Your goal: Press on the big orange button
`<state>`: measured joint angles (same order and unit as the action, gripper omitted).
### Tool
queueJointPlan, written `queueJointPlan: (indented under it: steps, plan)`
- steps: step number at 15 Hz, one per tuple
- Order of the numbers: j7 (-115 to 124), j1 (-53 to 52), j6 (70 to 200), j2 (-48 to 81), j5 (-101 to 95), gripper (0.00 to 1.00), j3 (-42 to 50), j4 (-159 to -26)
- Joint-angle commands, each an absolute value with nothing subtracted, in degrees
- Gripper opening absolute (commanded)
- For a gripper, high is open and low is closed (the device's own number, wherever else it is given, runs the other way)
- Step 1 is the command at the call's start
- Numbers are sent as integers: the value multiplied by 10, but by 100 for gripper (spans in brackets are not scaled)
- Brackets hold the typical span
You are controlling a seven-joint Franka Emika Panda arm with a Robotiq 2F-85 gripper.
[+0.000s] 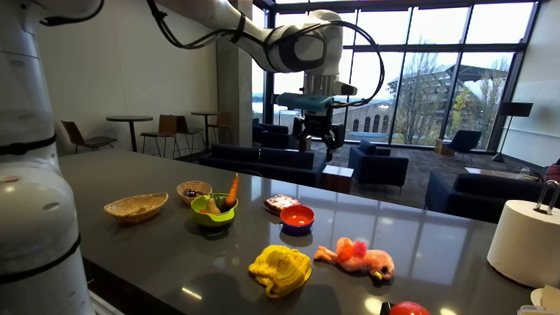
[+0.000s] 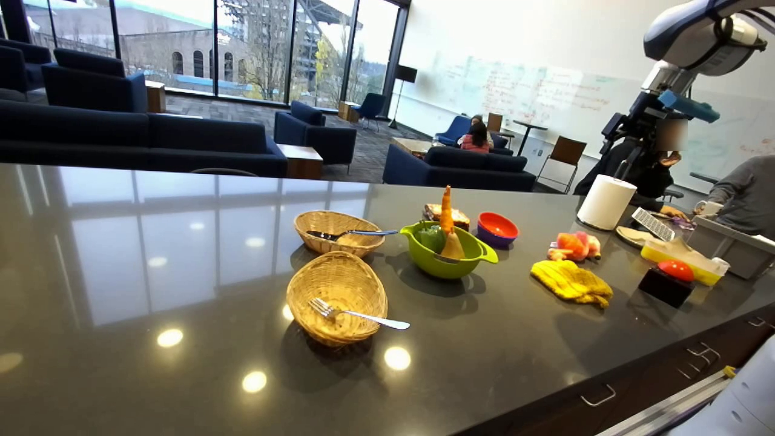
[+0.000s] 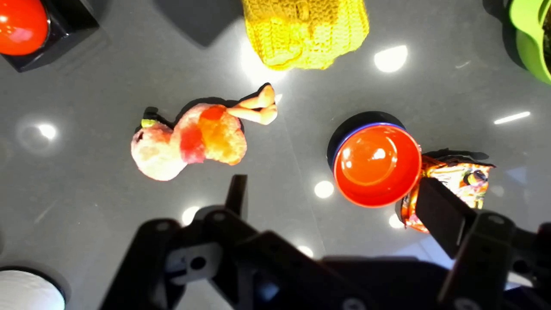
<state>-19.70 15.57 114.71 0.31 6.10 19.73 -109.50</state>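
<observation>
“Reflecting tall windows, the grey counter fronts a room of dark sofas. Where's the big orange button?”

“Near the yellow knit, on a black box, dome facing up (glossy, too). The box's long axis I can't quite judge from here. The gripper hangs above the counter, jaws spread apart.”

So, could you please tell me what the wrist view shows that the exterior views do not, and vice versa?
Only the wrist view: the counter from nearly straight above; no item on it appears there alone.
Only the exterior views: the white arm, wicker baskets, carrot, dark sofa and tall windows.
Both: the gripper, big orange button, yellow knit piece, pink bird toy, red bowl and green bowl. The wrist view cuts off the button and green bowl.
</observation>
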Motion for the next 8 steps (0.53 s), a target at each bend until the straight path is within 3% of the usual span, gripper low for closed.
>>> queueJointPlan:
  steps: [1, 8]
  plan:
    - [-204, 180, 1153, 52, 66, 100, 201, -1042]
    - [-205, 239, 1128, 135, 65, 100, 206, -930]
